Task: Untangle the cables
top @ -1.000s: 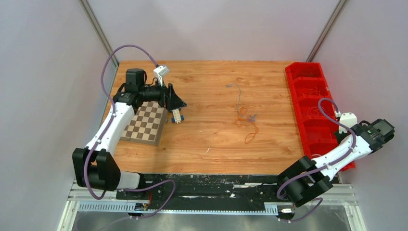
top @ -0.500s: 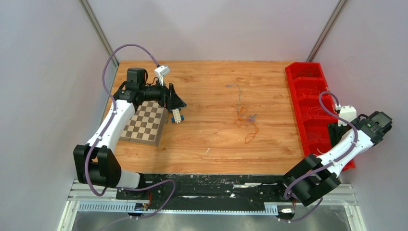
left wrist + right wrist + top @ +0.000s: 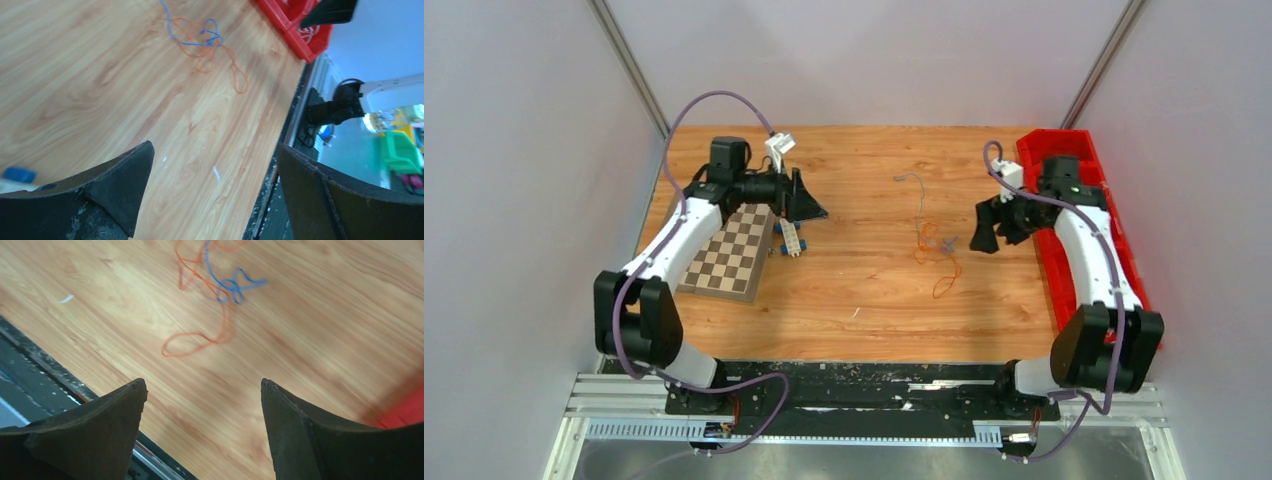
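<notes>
Cables [image 3: 934, 247] lie loose mid-table [image 3: 854, 290], nothing touching them. Right gripper [image 3: 980, 238] is at 3 o'clock of them, near but apart, jaws spread and empty. Left gripper [image 3: 812, 208] is at 9 o'clock, well apart, jaws wide and empty. The strands are hair-thin. At the knot, which strand passes over which cannot be made out. From above, the long axis runs 12 to 6 o'clock, with a pale strand at the far end and an orange loop at the near end.
</notes>
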Controlling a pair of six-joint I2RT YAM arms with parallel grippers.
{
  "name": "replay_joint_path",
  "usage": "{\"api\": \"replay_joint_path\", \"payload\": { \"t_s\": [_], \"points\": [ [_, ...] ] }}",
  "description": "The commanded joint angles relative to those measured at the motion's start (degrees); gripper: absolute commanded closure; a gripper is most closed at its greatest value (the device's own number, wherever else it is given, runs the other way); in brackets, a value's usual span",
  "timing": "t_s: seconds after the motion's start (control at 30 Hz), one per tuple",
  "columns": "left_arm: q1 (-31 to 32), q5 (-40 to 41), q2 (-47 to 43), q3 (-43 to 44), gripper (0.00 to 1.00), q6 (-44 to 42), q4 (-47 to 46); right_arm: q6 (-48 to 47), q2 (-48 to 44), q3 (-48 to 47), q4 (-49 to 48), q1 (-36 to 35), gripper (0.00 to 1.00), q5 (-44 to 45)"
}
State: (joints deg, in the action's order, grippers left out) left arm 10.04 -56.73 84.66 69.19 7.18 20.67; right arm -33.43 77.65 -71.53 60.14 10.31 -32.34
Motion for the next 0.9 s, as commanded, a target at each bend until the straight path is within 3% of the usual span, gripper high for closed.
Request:
{"api": "replay_joint_path", "payload": {
  "t_s": [0.0,0.17,0.4,0.57,0.73,0.87],
  "points": [
    [6.7,-1.0,9.1,3.8,0.00,5.0,-7.4,7.7,8.2,-1.3,-8.7,-6.0,0.19,-5.4],
    [12.3,-1.2,21.3,11.7,0.07,13.0,-14.5,9.2,22.0,-8.8,-11.5,-9.7,0.24,-5.0],
    [13.8,1.4,34.9,20.1,0.10,27.3,-27.3,18.1,33.8,-18.3,-20.3,-14.3,0.27,-3.1],
    [13.8,1.9,36.9,20.6,0.10,28.3,-28.0,23.2,43.4,-27.9,-21.9,-15.6,0.32,-3.9],
    [13.7,3.5,34.5,17.4,0.06,25.9,-27.1,25.6,50.5,-31.7,-22.5,-16.4,0.39,-4.7],
    [13.8,4.9,31.0,15.3,0.02,22.6,-25.3,27.3,53.2,-32.8,-22.7,-16.4,0.57,-6.6]
  ]
}}
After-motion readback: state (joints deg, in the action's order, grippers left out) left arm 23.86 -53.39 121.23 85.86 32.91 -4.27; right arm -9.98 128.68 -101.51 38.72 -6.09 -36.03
